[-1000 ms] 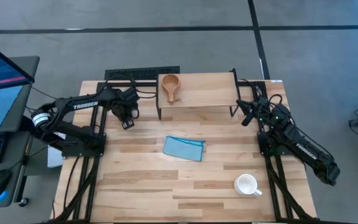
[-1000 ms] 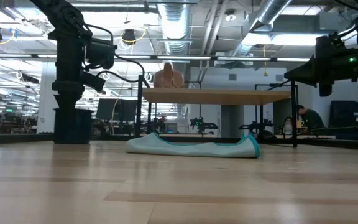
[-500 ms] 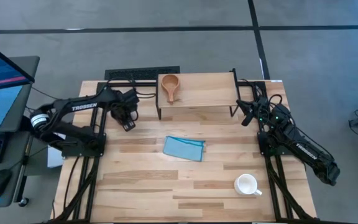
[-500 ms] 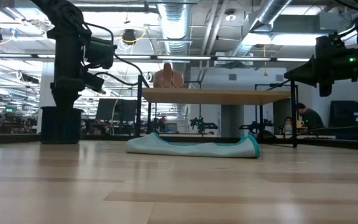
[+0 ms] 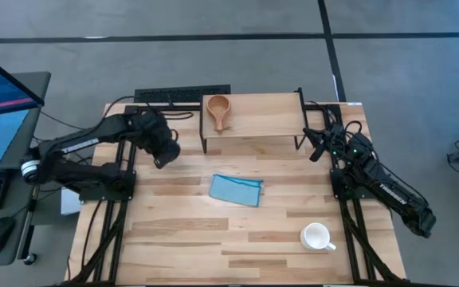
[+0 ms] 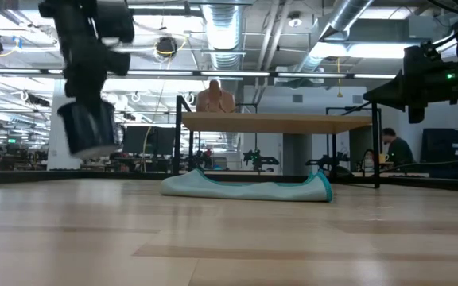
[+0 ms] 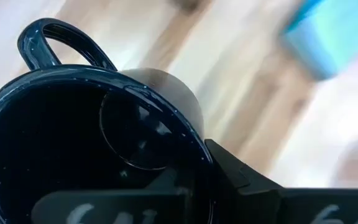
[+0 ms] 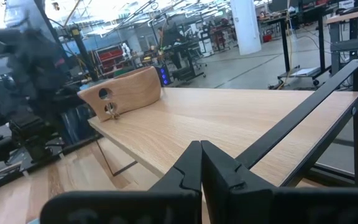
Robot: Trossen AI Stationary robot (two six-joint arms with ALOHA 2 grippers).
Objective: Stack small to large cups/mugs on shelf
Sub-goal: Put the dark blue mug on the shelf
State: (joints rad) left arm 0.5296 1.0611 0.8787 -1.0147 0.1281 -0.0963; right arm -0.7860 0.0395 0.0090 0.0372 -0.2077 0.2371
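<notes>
The dark navy mug (image 6: 90, 127) hangs tilted above the table's far left, with my left gripper (image 5: 163, 153) shut on it from above. In the left wrist view its handle (image 7: 45, 40) points away from the fingers. The small tan wooden cup (image 5: 217, 108) stands on the shelf (image 5: 265, 115) at its left end. The white mug (image 5: 317, 236) stands on the table near the front right. My right gripper (image 8: 201, 155) is shut on nothing and waits level by the shelf's right end. My left gripper pinches the navy mug's wall at the rim (image 7: 194, 121), on the side opposite the handle. One finger (image 7: 142, 193) is inside the mug and the other finger (image 7: 241, 180) is outside. The fingers slant steeply down from above. The mug hangs tilted, clear of the table.
A folded blue cloth (image 5: 236, 190) lies in the table's middle, in front of the shelf. The shelf's black legs (image 5: 205, 143) stand just right of my left gripper. A monitor and keyboard sit off the table's left side.
My left gripper has risen with the navy mug. The mug stood on the table a second ago, and now it hangs clear of it and tipped. The wrist has rolled and tilted as it rose.
</notes>
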